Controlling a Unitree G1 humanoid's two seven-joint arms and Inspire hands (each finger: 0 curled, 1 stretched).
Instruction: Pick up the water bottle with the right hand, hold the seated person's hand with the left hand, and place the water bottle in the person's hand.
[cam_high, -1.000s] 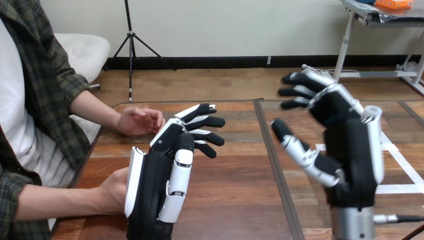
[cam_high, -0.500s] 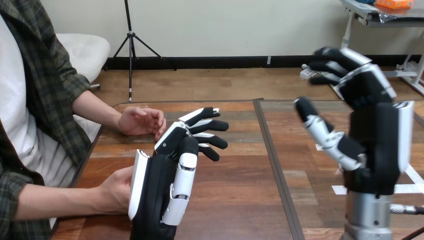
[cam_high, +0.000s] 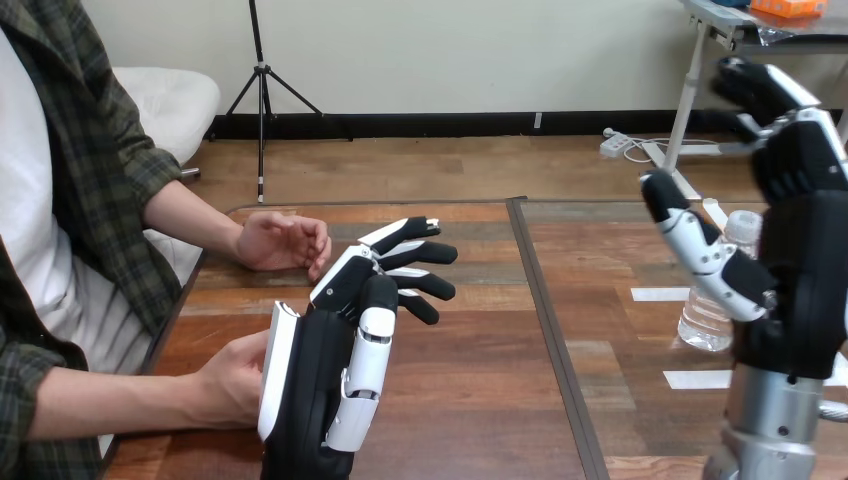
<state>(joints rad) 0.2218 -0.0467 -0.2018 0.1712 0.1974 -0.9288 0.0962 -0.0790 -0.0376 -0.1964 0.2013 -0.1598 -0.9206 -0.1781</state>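
Water bottle (cam_high: 703, 322) now uncovered (upright) as right hand (cam_high: 800, 290) shifted right.

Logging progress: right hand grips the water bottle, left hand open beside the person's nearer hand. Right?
No. The head view shows the right hand open, the water bottle standing free on the table; left hand open beside the person's nearer hand.

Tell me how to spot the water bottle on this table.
On the wooden table, look at the right half, past the dark seam. The water bottle stands upright there, partly behind the robot's right hand. It is clear plastic, the only standing thing among flat white tape strips.
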